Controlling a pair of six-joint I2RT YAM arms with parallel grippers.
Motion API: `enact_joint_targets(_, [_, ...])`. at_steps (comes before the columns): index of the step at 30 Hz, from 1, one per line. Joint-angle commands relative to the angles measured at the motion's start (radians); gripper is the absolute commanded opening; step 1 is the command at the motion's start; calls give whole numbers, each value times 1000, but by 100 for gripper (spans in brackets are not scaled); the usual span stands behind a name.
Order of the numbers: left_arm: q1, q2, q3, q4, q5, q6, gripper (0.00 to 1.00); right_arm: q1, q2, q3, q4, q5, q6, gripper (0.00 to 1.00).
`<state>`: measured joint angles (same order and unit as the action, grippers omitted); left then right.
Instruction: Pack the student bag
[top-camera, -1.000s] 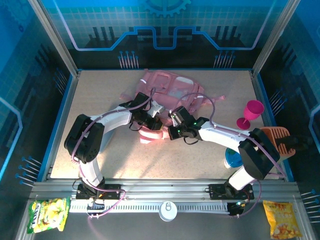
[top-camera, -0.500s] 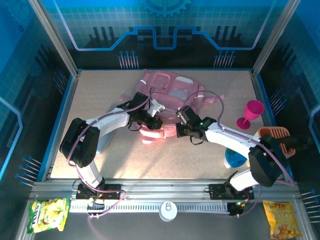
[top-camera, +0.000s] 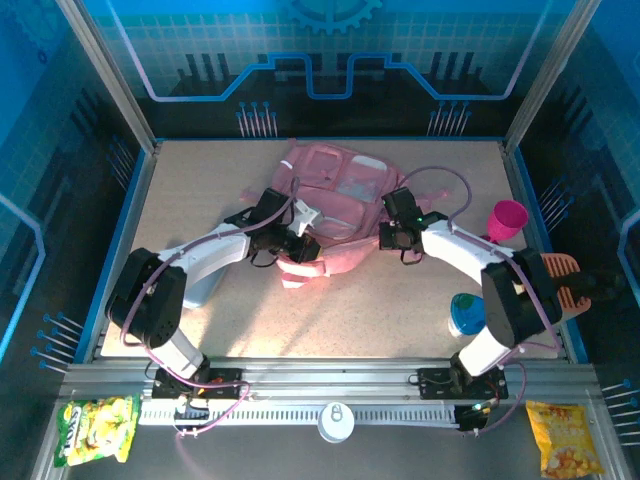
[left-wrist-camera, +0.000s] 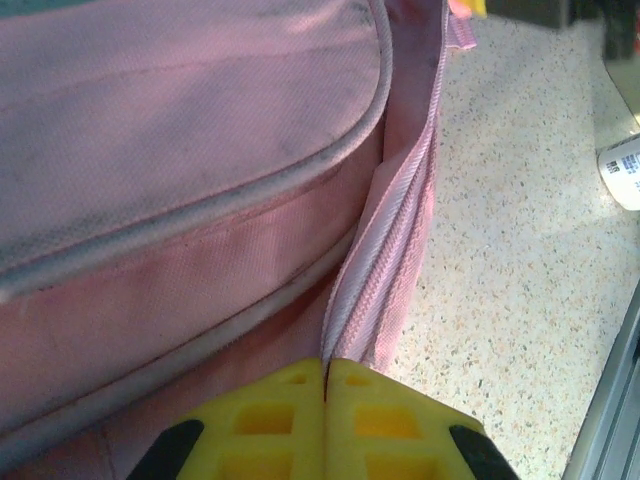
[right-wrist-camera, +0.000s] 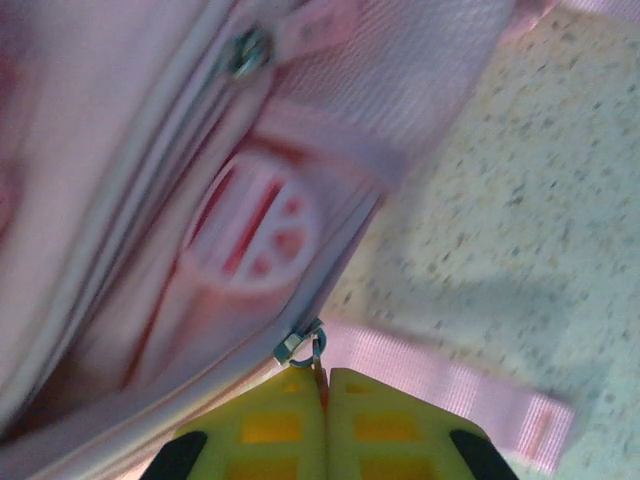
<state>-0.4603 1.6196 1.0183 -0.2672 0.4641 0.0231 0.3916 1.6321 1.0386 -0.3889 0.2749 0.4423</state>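
Student bag (top-camera: 335, 195) lies flat at upper centre of the top view, its far edge close to the back rim of the speckled table (top-camera: 200, 190). The left gripper (left-wrist-camera: 327, 372) is at the bag's lower-left edge, yellow fingers pressed together on the zip band of the fabric. The right gripper (right-wrist-camera: 325, 385) is at the right edge, pinched closed on the metal zip pull (right-wrist-camera: 305, 347). There's bare tabletop at lower centre and far left. The right side is tighter, with a magenta goblet (top-camera: 507, 222), a blue tub (top-camera: 466, 315) and an orange slotted object (top-camera: 558, 280). Blue panels wall the cell.
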Motion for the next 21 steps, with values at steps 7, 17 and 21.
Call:
enact_joint_targets(7, [-24, -68, -64, -24, -7, -115, 8, -100, 28, 103, -6, -27, -7, 29])
enact_joint_targets(17, [-222, -8, 12, 42, -160, -220, 19, -91, -262, -97, 43, -203, 146, 57])
enact_joint_targets(21, [-231, 13, 72, 22, -191, -245, 43, -93, -328, -148, 54, -267, 219, 59])
